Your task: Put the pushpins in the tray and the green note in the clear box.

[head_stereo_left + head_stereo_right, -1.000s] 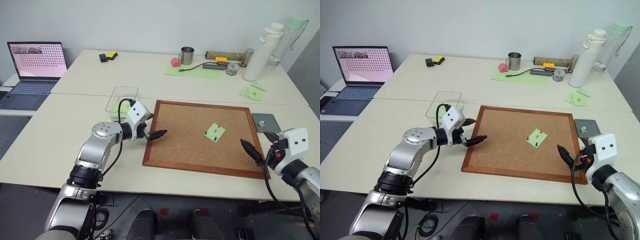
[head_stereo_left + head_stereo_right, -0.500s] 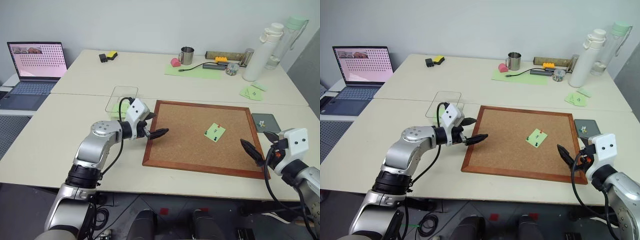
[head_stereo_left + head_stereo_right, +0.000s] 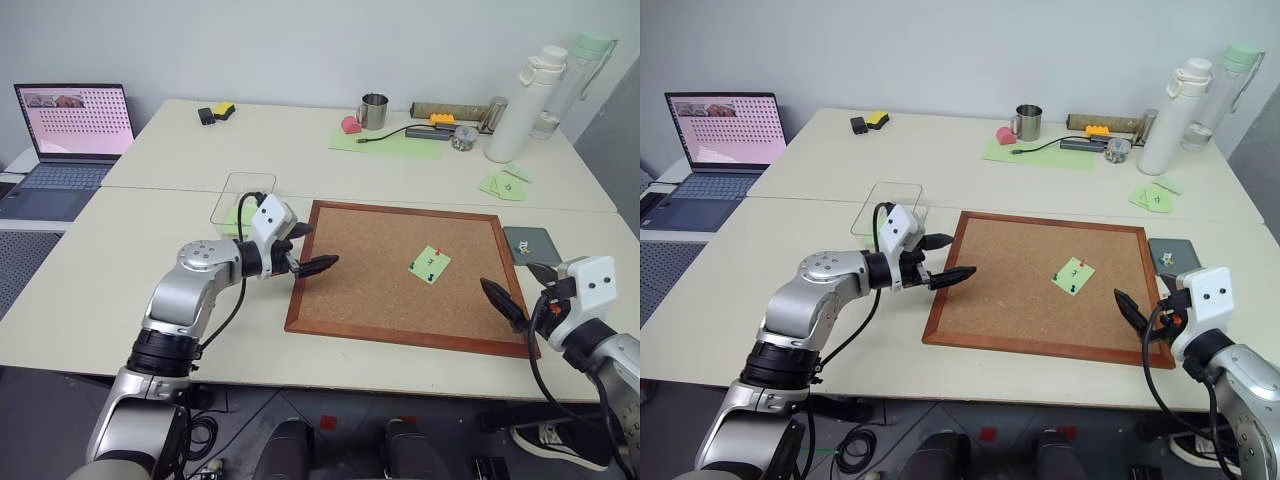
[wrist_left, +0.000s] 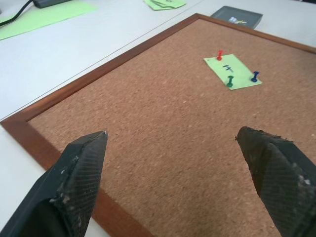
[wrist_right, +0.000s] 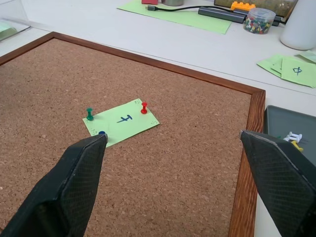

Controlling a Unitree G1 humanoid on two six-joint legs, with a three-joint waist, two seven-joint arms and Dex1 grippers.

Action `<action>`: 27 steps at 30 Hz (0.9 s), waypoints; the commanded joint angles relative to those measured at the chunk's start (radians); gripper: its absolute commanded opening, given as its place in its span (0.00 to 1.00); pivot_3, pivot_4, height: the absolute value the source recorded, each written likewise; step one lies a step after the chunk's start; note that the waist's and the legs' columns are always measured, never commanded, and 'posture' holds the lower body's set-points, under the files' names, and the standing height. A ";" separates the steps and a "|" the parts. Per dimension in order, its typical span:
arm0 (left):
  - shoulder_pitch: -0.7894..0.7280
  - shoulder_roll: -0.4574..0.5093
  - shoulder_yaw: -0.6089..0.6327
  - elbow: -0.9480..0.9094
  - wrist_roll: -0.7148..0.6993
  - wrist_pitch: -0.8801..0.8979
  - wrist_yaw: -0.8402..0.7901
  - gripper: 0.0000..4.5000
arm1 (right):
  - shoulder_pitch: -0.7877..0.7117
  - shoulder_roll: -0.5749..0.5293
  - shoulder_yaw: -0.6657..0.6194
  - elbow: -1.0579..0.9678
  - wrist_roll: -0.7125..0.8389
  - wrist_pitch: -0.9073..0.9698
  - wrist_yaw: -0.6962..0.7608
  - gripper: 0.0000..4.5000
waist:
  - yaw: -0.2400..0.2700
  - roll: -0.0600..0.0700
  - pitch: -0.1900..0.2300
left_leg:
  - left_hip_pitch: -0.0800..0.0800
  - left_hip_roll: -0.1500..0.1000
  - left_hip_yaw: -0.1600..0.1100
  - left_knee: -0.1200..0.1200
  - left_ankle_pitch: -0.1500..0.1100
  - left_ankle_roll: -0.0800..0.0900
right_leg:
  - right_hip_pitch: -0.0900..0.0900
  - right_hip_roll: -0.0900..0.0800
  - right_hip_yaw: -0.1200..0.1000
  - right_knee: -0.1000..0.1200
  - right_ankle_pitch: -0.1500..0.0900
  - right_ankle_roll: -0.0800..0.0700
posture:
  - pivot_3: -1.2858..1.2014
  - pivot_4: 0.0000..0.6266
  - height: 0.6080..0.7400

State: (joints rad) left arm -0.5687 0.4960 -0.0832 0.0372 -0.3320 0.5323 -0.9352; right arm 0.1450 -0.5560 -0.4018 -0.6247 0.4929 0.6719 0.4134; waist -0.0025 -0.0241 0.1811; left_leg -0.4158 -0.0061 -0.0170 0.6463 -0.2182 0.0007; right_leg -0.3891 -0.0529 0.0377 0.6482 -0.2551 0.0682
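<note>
At the far left a laptop (image 3: 75,125) sits open on the neighbouring table. Moving right, the clear box (image 3: 243,199) lies on the table just left of the cork board's (image 3: 370,270) far left corner, with a green paper inside it. My left gripper (image 3: 310,252) hovers over the left edge of the cork board, pointing right across it, its two black fingers (image 4: 81,170) spread wide with nothing between them.

Right of centre on the board lies the green note (image 5: 122,121), flat, with a small dark handwritten mark. It is pinned down by three pushpins: a red pushpin (image 5: 143,107) at its far corner, a green pushpin (image 5: 89,114) at its left corner, and a blue pushpin (image 4: 255,76) on its near edge.

On the far table stand a steel mug (image 3: 373,111), a large pale green sheet (image 3: 388,142), a small jar of pins (image 5: 259,20) and two tall bottles (image 3: 525,92). A few spare green notes (image 3: 506,183) lie near the right edge.

The dark grey tray (image 3: 532,243) rests just beyond the board's right frame, holding a couple of pale pushpins (image 5: 293,138). My right gripper (image 3: 520,292) hangs over the board's near right corner, jaws wide apart and empty, just near of the tray.
</note>
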 commanded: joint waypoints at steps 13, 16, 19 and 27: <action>0.007 -0.138 -0.137 -0.019 0.062 -0.131 0.026 0.23 | -0.308 0.052 0.229 0.368 -0.144 -0.201 0.031 1.00 | -0.001 0.000 0.000 | 0.001 0.000 0.001 0.000 0.000 0.000 | 0.000 0.000 0.001 0.000 0.000 0.000 | 0.52 0.24 1.00; -0.001 -0.176 -0.148 0.018 0.077 -0.153 0.040 0.13 | -0.362 0.075 0.271 0.443 -0.172 -0.242 0.043 1.00 | -0.001 0.000 0.000 | 0.000 -0.001 0.001 0.000 0.000 0.000 | 0.000 0.000 0.001 0.000 0.000 0.000 | 0.52 0.24 1.00; 0.004 -0.207 -0.171 0.063 0.107 -0.192 0.055 0.00 | -0.409 0.098 0.303 0.516 -0.199 -0.274 0.047 1.00 | -0.001 0.000 0.000 | 0.000 -0.001 0.001 -0.001 0.000 0.000 | 0.000 0.000 0.001 0.000 0.000 0.000 | 0.52 0.24 1.00; 0.020 -0.249 -0.247 0.233 0.228 -0.254 0.109 0.00 | -0.510 0.135 0.339 0.690 -0.245 -0.306 0.048 1.00 | -0.002 0.001 0.000 | 0.001 -0.001 0.001 0.000 0.000 0.000 | 0.000 0.000 0.001 0.001 0.000 0.000 | 0.52 0.24 1.00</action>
State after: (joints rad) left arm -0.5378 0.2596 -0.3163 0.2470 -0.1336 0.2956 -0.8448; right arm -0.3310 -0.4220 -0.0548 0.0448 0.2557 0.3905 0.4580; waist -0.0045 -0.0235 0.1808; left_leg -0.4150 -0.0069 -0.0159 0.6463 -0.2182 0.0008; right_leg -0.3893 -0.0525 0.0387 0.6494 -0.2548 0.0682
